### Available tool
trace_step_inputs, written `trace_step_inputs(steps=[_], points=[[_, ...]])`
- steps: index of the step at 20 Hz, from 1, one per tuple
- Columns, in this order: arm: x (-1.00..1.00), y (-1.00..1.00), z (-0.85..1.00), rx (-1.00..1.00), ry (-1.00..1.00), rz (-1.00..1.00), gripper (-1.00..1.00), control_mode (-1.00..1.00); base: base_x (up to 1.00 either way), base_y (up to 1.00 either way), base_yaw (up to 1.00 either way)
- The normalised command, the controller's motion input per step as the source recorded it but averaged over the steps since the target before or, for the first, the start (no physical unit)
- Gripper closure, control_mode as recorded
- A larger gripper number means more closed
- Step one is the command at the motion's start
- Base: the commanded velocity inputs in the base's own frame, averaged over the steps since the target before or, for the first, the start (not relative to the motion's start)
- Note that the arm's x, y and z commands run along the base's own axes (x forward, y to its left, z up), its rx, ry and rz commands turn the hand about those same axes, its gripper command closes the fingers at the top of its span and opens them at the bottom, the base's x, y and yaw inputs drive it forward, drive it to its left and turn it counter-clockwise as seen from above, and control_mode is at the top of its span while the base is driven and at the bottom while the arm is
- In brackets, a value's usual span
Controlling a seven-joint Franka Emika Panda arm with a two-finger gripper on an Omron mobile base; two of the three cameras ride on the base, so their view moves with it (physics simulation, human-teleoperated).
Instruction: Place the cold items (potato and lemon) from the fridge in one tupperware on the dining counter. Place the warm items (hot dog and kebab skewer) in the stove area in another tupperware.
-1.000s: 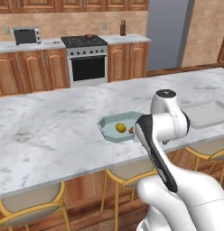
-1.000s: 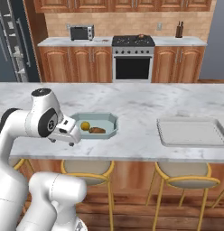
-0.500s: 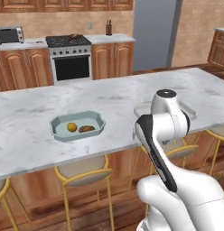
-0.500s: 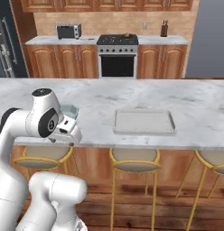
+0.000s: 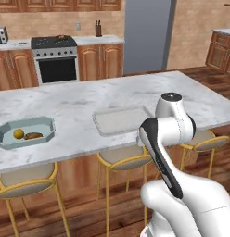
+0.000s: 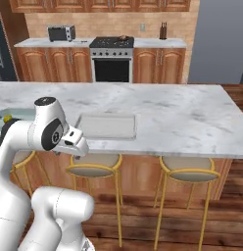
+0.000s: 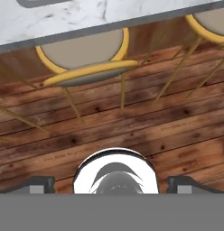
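Note:
A teal tupperware [image 5: 46,124] sits on the dining counter [image 5: 135,92] at the far left, with the yellow lemon [image 5: 18,134] and the brown potato [image 5: 33,136] inside it. A second, flat grey tupperware [image 5: 121,119] lies mid-counter, in front of my arm, with nothing in it [image 6: 107,125]. My gripper [image 6: 77,147] hangs off the counter's near edge and points down at the wooden floor. In the hand view its fingertips [image 7: 39,182] stand wide apart, open on nothing. A small brown thing on the stove [image 5: 54,42] is too small to identify as hot dog or kebab skewer.
Yellow-framed bar stools [image 7: 82,58] line the near side of the counter [image 6: 184,169]. The stove [image 6: 112,42] stands against the back wall between wooden cabinets, with a microwave [image 6: 61,33] to its left. A tall grey unit [image 5: 147,34] rises at the right.
The whole picture has shifted: the base has driven right along the counter, so the teal tupperware now appears at the far left. The gripper stays open and held low.

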Motion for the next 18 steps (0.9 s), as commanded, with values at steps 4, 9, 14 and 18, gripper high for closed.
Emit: trace_step_inputs(steps=[4,9,14,18], points=[[0.00,0.00,0.00,0.00,0.00,0.00,-1.00,1.00,0.31,-1.00,0.06],[0.00,0.00,0.00,0.00,0.00,0.00,-1.00,1.00,0.08,-1.00,0.05],[0.00,0.00,0.00,0.00,0.00,0.00,-1.00,1.00,0.00,-1.00,0.00],[0.00,0.00,0.00,0.00,0.00,0.00,-1.00,1.00,0.00,-1.00,0.00]])
